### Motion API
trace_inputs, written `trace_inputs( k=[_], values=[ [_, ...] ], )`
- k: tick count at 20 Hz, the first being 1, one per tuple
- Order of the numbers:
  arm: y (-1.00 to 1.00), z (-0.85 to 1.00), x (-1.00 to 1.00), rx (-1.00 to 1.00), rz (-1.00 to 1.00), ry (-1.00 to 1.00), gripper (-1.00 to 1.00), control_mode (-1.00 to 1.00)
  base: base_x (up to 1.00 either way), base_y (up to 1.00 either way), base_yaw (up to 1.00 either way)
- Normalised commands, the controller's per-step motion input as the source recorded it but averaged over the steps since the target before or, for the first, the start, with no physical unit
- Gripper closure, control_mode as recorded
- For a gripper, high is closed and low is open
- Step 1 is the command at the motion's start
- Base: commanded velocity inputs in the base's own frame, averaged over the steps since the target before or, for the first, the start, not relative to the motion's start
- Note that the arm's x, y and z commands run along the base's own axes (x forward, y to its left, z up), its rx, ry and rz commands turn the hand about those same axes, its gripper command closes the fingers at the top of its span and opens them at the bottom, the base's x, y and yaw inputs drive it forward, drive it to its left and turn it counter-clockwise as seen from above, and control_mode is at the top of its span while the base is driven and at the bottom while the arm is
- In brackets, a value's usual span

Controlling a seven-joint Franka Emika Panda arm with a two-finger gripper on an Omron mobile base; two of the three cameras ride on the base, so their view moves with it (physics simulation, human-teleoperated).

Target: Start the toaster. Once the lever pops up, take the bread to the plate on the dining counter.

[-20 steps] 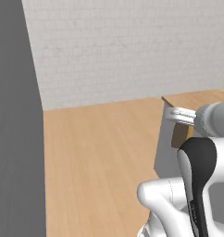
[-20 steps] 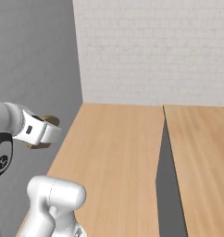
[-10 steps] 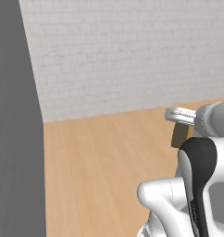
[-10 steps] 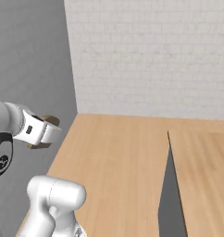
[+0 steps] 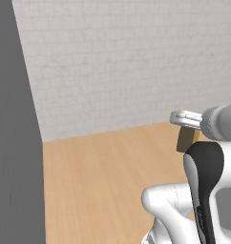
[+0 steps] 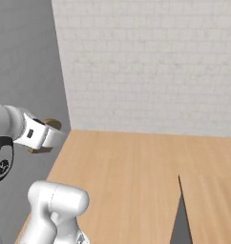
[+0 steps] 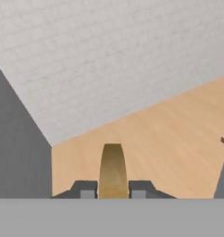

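The bread (image 7: 112, 169), a thin brown slice seen edge-on with darker crust, sits clamped in the closed pincer (image 7: 112, 189).

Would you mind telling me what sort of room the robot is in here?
Probably a rendered kitchen or dining room, though little shows. There is a white brick wall, a broad light-wood floor and a plain grey panel to the left. The gripper holds a slice of bread, which suggests a kitchen.
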Motion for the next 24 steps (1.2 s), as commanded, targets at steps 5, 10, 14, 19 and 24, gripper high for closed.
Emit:
trace_inputs(
  k=[5, 10, 14, 19, 24],
  values=[
    [0.0, 0.0, 0.0, 0.0, 0.0, 0.0, 1.0, 1.0, 1.0, 0.02, -0.25],
    [0.0, 0.0, 0.0, 0.0, 0.0, 0.0, 1.0, 1.0, 1.0, 0.08, -0.41],
    [0.0, 0.0, 0.0, 0.0, 0.0, 0.0, 1.0, 1.0, 1.0, 0.06, -0.49],
    [0.0, 0.0, 0.0, 0.0, 0.0, 0.0, 1.0, 1.0, 0.99, 0.0, -0.51],
    [0.0, 0.0, 0.0, 0.0, 0.0, 0.0, 1.0, 1.0, 0.92, 0.0, -0.54]
  ],
)
